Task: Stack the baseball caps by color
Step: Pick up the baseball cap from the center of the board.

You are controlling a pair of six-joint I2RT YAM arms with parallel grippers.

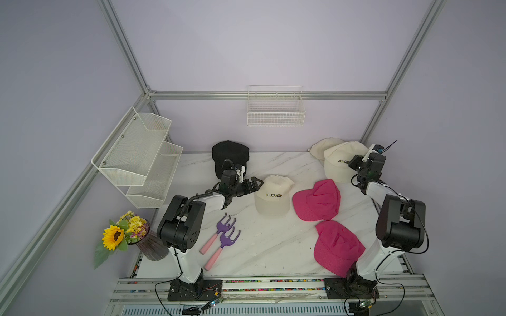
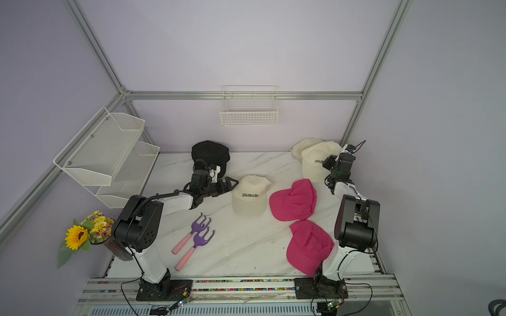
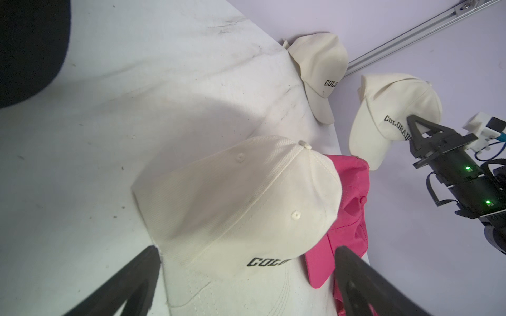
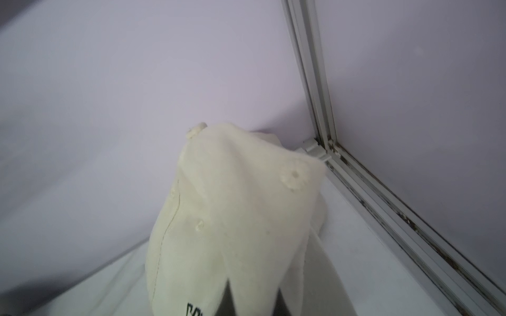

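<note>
A cream cap (image 3: 232, 197) with black letters is being seen lying on the white table (image 3: 109, 136), just beyond the two black fingers (image 3: 131, 281) of the left gripper (image 3: 246, 250), which are being kept wide apart. A pink cap (image 3: 347, 219) is being partly hidden behind it, on its right side. At the far right of the table, a second cream cap (image 3: 320, 68) is being seen lying by the purple wall. A third cream cap (image 3: 394, 109) is being held up off the table by the right gripper (image 3: 414, 127), pinched at its letters. Something black (image 3: 30, 49) is being cut off on the far side.
</note>
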